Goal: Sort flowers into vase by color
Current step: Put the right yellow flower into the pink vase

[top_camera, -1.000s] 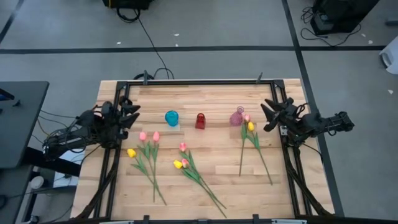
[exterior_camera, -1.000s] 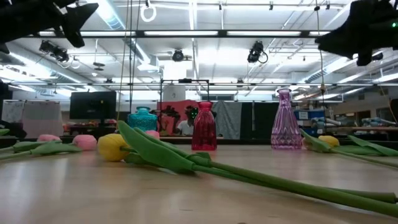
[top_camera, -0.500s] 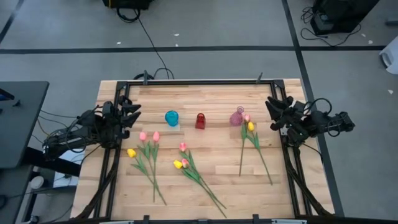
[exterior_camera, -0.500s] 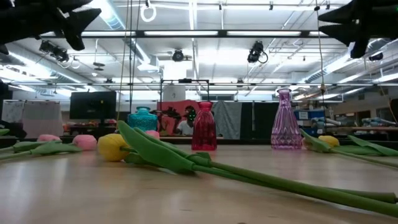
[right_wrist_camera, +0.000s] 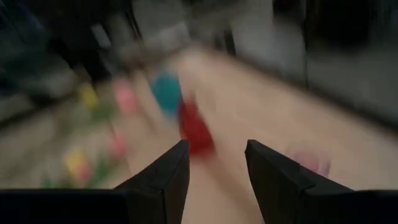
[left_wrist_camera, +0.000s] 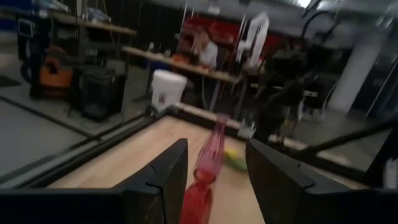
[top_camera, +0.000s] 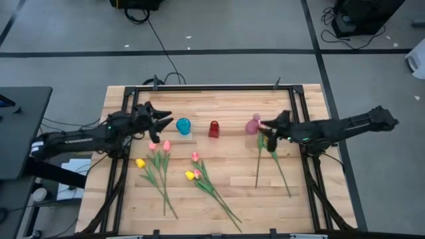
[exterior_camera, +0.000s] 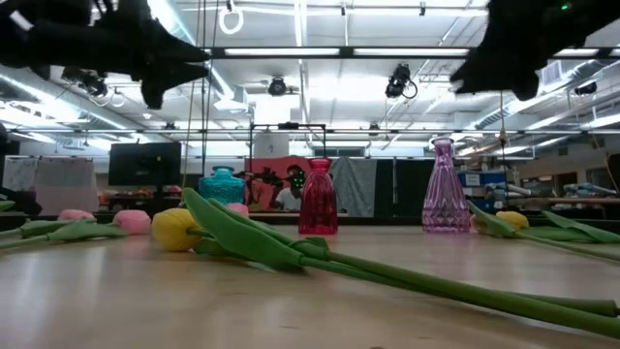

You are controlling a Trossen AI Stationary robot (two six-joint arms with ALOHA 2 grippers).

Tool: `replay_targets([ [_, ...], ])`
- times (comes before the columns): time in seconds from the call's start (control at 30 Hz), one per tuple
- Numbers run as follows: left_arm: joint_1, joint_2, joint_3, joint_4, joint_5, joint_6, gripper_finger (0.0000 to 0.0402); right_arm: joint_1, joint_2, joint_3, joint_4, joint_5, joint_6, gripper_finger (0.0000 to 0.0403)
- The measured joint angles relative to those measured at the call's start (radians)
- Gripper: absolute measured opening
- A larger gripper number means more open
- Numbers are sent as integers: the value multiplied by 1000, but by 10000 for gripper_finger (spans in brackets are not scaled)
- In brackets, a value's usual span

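Background person, left wrist and low views

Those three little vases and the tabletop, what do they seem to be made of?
The teal vase, red vase and pink vase look like tinted glass: glossy, translucent, the pink one ribbed. The table looks like pale wood planks, with visible seams and grain.
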Motion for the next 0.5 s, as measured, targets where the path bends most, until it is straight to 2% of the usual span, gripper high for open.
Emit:
replay_targets([
  [0.1, 0, 80, 36, 10, 0, 4, 168, -8, 170, 128, -256, -80, 176, 169],
  [0.23, 0, 124, 69, 8, 8, 41, 168, -24, 355, 238, -475, -225, 313, 169],
  [0.33, 0, 122, 78, 9, 13, 74, 168, -42, 447, 286, -576, -344, 365, 169],
  [0.5, 0, 116, 78, 3, 14, 110, 168, -72, 537, 289, -722, -545, 408, 169],
])
